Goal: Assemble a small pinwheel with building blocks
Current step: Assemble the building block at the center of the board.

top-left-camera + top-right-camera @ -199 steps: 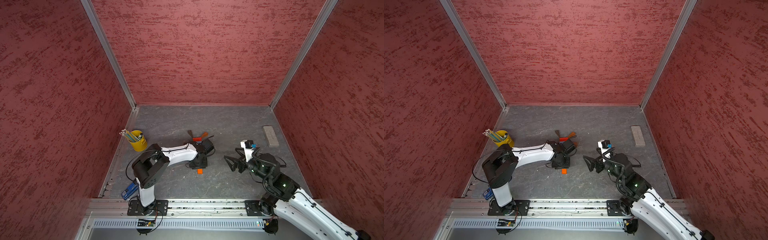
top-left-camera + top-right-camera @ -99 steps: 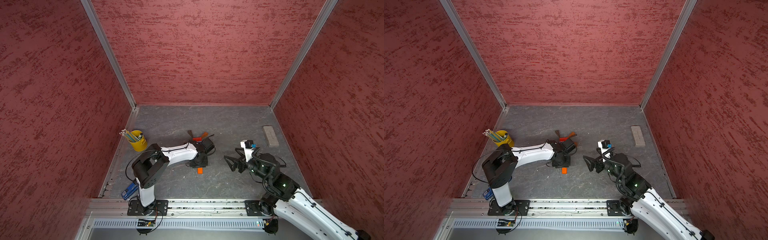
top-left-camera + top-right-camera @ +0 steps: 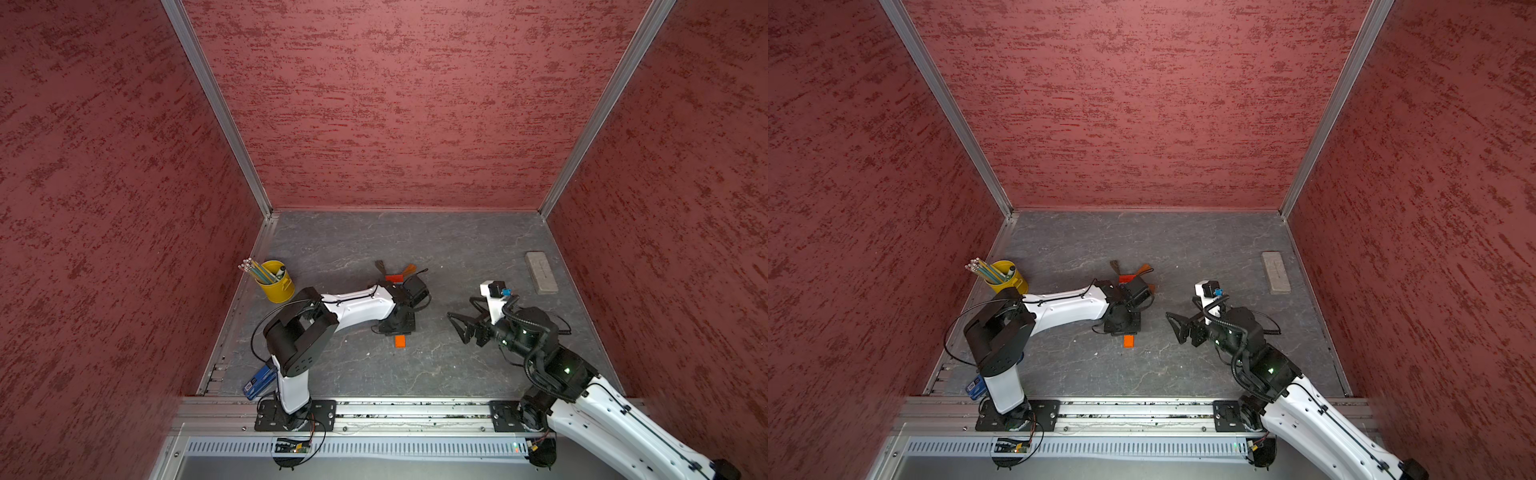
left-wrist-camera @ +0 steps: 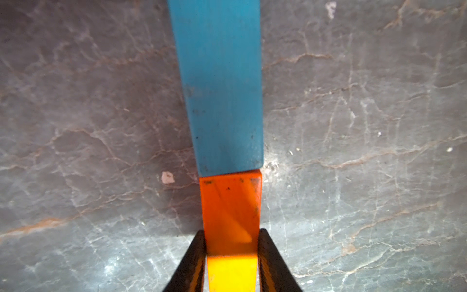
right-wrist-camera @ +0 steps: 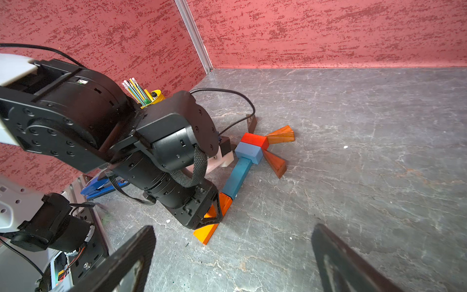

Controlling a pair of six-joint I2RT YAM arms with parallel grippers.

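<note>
**Left jaws clamped on the stem's orange bar, right jaws wide and idle**

The only container on my table [image 3: 457,249] is the yellow cup [image 3: 276,289], upright near the wall on my left. It holds a bunch of pencils [image 3: 255,270] leaning out over its rim, along with a dark pen-like thing I cannot name.

The pinwheel [image 5: 237,174] lies flat near the middle of the table. My left gripper [image 4: 232,232] is down on it, jaws narrow and pressed against both long sides of the orange bar [image 4: 231,207]. That bar's far end touches the end of the blue bar [image 4: 222,88], and the two run in one line. The blue bar leads up to the red-and-blue cube [image 5: 250,149]. Three wedges [image 5: 280,135] fan out beside the cube; my own arm hides the rest.

My right gripper [image 5: 233,228] hangs above bare table with its jaws spread wide and nothing between them, well apart from the pinwheel and facing it. A grey block [image 3: 541,274] lies near the wall on my right.
</note>
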